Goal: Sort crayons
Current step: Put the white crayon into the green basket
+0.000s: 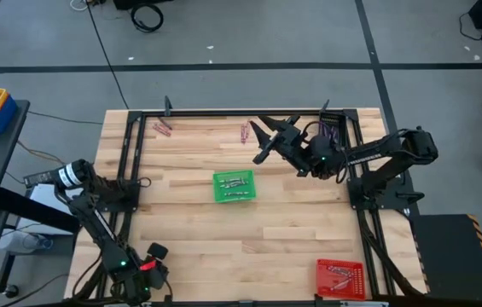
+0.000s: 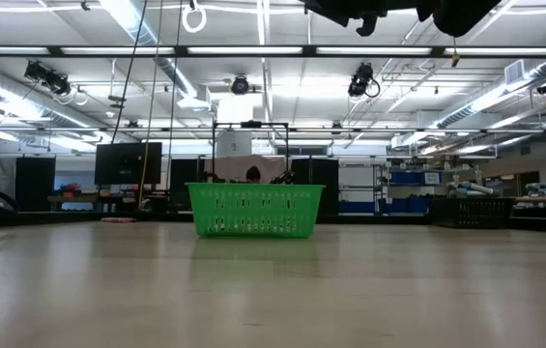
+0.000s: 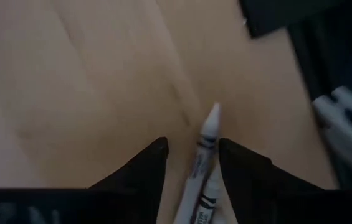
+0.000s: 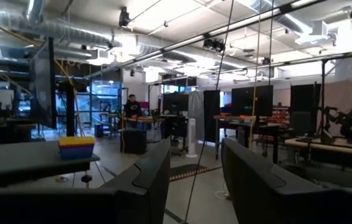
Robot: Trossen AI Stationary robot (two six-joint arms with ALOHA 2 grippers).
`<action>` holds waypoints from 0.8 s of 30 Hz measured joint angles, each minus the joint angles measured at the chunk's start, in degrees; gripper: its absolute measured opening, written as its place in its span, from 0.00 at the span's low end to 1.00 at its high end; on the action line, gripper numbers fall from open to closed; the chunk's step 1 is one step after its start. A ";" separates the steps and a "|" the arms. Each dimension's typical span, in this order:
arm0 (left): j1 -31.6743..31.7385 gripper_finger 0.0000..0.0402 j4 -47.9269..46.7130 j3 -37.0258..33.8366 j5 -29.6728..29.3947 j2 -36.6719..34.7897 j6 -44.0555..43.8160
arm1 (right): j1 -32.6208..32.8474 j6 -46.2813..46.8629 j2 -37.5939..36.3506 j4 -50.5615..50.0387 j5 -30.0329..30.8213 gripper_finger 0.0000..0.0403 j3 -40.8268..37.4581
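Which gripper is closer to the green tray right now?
Right. The right gripper hangs just beyond the green tray's far right corner; the left gripper sits at the table's near left edge.

The bench (image 1: 189, 247) is seen in pale wood with a plank pattern, framed in black. A green tray (image 1: 235, 187) with a slotted wall pattern is shown mid-bench, and a red tray (image 1: 339, 278) at a corner. Reddish-pink crayons (image 1: 163, 129) are seen near the far edge. A white crayon (image 3: 204, 163) with black band markings is shown between the dark fingers (image 3: 135, 177) of the left claw (image 3: 192, 155).
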 joint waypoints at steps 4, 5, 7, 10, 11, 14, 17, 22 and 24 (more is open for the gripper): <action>-0.25 0.31 -2.24 -0.02 -1.78 0.00 1.19 | 0.07 0.02 0.00 0.10 -1.26 0.36 0.01; -0.27 0.29 -2.39 -0.06 -2.28 0.00 1.22 | 0.09 0.02 0.00 0.09 -1.56 0.36 0.01; -0.27 0.23 -2.63 -0.10 -2.85 0.02 1.51 | 0.09 0.02 0.00 0.11 -2.22 0.36 0.01; -0.27 0.15 -2.84 -0.21 -3.16 0.07 3.19 | 0.09 0.02 0.00 0.11 -2.56 0.36 0.01; -0.27 0.13 -2.86 -0.23 -3.28 0.07 3.63 | 0.07 0.02 0.00 0.11 -2.56 0.36 0.01; 0.29 0.08 -2.86 -0.23 -3.32 0.09 4.19 | 0.09 0.02 0.00 0.11 -2.56 0.36 0.01; 1.44 0.07 -2.84 -0.28 -2.81 0.09 4.21 | 0.09 0.02 0.00 0.11 -2.54 0.36 0.01; 3.34 0.10 -4.24 -0.29 -2.33 -0.77 7.22 | 0.09 0.01 0.00 0.11 -2.54 0.36 0.01; 4.64 0.11 -7.76 -0.60 -3.84 -2.13 8.46 | 0.09 0.02 0.00 0.11 -2.54 0.36 0.01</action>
